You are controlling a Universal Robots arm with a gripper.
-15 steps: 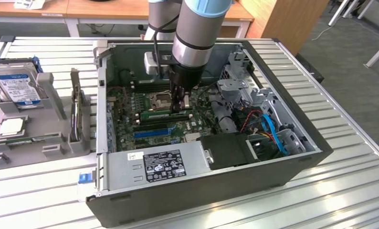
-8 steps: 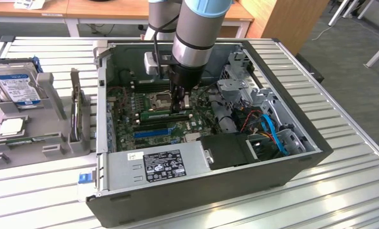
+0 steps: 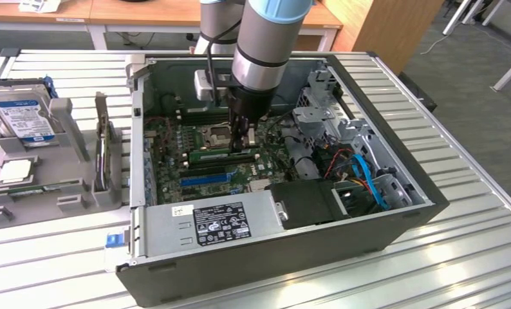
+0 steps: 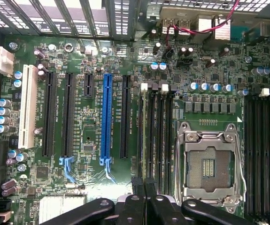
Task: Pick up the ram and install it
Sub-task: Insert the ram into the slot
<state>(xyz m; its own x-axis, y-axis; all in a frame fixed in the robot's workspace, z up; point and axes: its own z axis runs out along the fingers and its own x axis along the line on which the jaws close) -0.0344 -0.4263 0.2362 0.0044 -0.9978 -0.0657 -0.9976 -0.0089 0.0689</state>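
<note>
I read the tool [image 3: 242, 144] closed on the ram [image 3: 214, 156], which stands on edge in a slot just near of the processor socket [image 3: 217, 134] inside the open case [image 3: 324, 257].

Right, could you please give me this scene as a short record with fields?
setting: open computer case on a slatted metal table
tool: shut, lowered over the motherboard beside the empty processor socket
ram: green stick on edge along the memory slots, directly under the tool; a grip cannot be confirmed
beside the case: hard drive in a grey holder, at the exterior view's left
</note>
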